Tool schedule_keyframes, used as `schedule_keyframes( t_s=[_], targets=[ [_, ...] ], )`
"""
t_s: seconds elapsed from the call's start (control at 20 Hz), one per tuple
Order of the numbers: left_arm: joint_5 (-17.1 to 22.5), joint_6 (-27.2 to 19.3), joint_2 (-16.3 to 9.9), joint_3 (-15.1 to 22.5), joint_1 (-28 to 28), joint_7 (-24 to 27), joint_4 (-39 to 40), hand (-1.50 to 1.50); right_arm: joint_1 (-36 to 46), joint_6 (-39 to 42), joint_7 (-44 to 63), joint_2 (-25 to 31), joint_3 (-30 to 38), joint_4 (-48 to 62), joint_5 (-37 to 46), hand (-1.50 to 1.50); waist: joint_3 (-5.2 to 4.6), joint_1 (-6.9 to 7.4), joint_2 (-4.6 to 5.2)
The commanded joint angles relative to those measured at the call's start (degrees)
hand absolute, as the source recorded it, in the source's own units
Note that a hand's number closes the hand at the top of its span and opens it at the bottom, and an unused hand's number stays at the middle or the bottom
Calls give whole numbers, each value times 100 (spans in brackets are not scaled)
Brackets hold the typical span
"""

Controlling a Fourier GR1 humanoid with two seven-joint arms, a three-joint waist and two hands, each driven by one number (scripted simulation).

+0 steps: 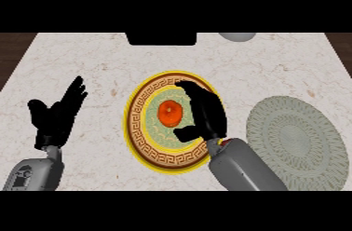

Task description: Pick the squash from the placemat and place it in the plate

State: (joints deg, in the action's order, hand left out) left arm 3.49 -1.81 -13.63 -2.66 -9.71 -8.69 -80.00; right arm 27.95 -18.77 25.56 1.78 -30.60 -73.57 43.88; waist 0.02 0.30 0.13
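Right robot hand [203, 114] stood spread, holding nothing, over the plate [141, 132]; the squash [170, 112] lay just left of its fingers, nearer than the left.

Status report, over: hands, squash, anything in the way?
Right hand open over the plate, beside the squash. Squash on plate. Left hand resting open. Placemat bare.

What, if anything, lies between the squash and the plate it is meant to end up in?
Nothing visible does. The squash already lies in the middle of the plate, with the right hand open just beside it. The placemat sits apart at the right.
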Motion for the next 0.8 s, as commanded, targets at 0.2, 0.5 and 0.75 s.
schedule_keyframes(
  t_s=[0.2,0.5,0.75],
  targets=[
    [-24,-74,130,45,-21,-161,-97,0,-197,-730,-1405,-170,-20,-1197,-732,-150,6,-21,-28],
    [72,131,-13,-173,-115,99,216,0,-713,-384,-848,-176,121,-2397,-1796,-150,-2,-82,-24],
    [-14,93,-19,-45,86,-205,-263,0,-917,-13,-308,-178,203,-2802,-2951,-150,1,-36,-36]
  ],
)
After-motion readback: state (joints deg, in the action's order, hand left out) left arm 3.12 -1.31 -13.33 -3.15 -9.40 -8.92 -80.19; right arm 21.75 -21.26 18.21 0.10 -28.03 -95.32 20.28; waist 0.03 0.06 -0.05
